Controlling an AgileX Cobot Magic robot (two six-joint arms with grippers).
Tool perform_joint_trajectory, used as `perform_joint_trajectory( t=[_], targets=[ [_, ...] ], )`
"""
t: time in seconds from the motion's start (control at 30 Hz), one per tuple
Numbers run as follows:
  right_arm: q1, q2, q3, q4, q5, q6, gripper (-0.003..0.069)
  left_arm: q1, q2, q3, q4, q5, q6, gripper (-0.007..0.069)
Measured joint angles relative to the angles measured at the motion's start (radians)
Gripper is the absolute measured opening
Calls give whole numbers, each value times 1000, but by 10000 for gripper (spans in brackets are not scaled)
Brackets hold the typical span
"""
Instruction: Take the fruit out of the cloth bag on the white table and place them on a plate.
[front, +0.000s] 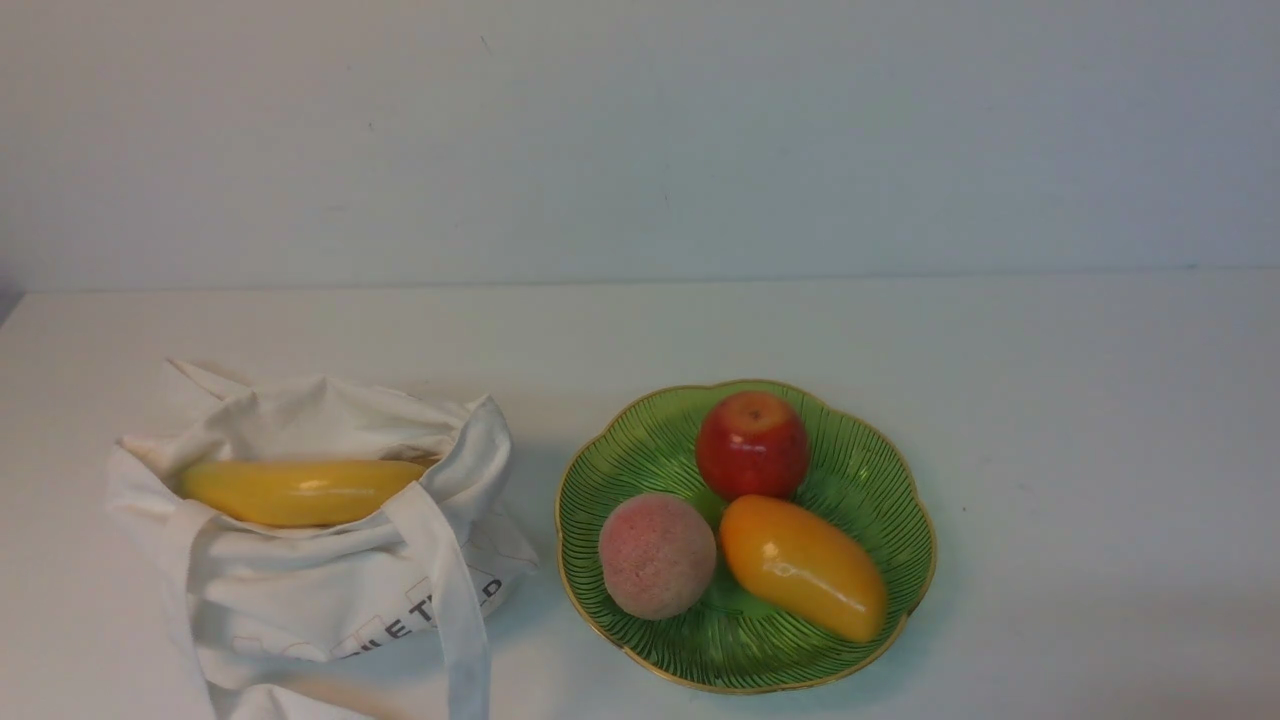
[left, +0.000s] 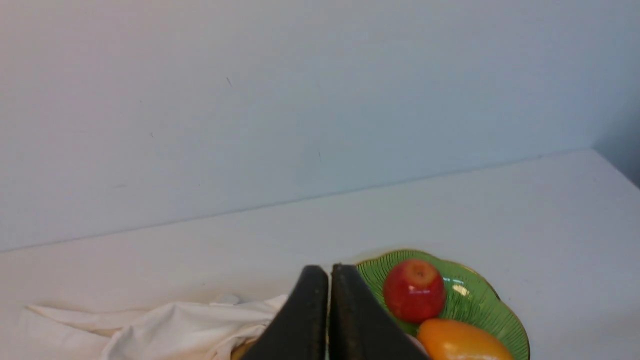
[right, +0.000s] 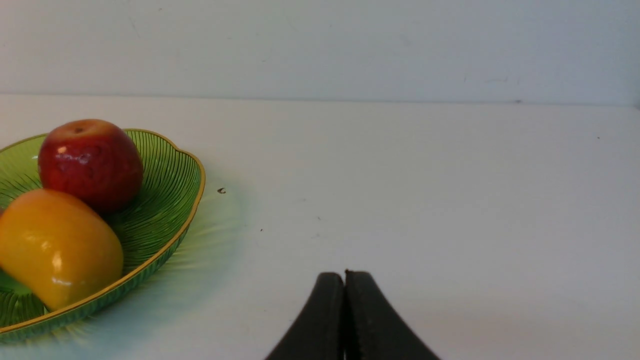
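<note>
Banana (front: 300, 491) lies on its side in the open mouth of the cloth bag (front: 330, 590), not yet out. Most of its length shows above the slumped front panel, and the folded-back rim of the cloth stands behind it. The bag sits on my left side of the white table (front: 1050, 400), crumpled. One flat strap (front: 445, 590) runs down over the front and covers part of the black lettering.

Peach (front: 657, 555), matte pink and speckled, is already on the plate (front: 640, 450), at its near left. A red apple (front: 752, 445) sits behind it toward the far rim. An orange-yellow mango (front: 803, 567) lies at a slant on the near right, its upper end touching or just beside the apple. Whether peach and mango touch, I cannot tell. The plate stands just right of the bag, with a narrow strip of table between them.

My left gripper (left: 329, 270) has its two dark fingers pressed together, nothing between them. Its wrist view shows it above the bag's cloth, with the plate just past it. My right gripper (right: 344, 274) is pressed together too and empty, over bare table, with the plate off to one side in its view. Neither gripper shows in the front view. The peach is on the plate and the banana is in the bag. A plain pale wall (front: 640, 140) stands behind the table.
</note>
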Motion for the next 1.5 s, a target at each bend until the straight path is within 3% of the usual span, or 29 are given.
perform_joint_trajectory(
  t=[0.33,0.7,0.83,1.0,1.17,1.3,1.5],
  targets=[
    [0,0,0,1,1,1,-13,0,-323,241,30,-43,-19,-8],
    [0,0,0,1,1,1,-13,0,-364,356,77,-76,-13,-8],
    [0,0,0,1,1,1,-13,13,-409,479,79,-177,43,-8],
    [0,0,0,1,2,1,-13,159,-534,712,6,-332,137,-8],
    [0,0,0,1,2,1,-13,385,-637,1001,-97,-514,231,-8],
    [0,0,0,2,3,1,-13,434,-637,1105,-108,-561,238,-8],
    [0,0,0,2,3,1,-13,398,-637,1156,-112,-567,238,-8]
  ],
)
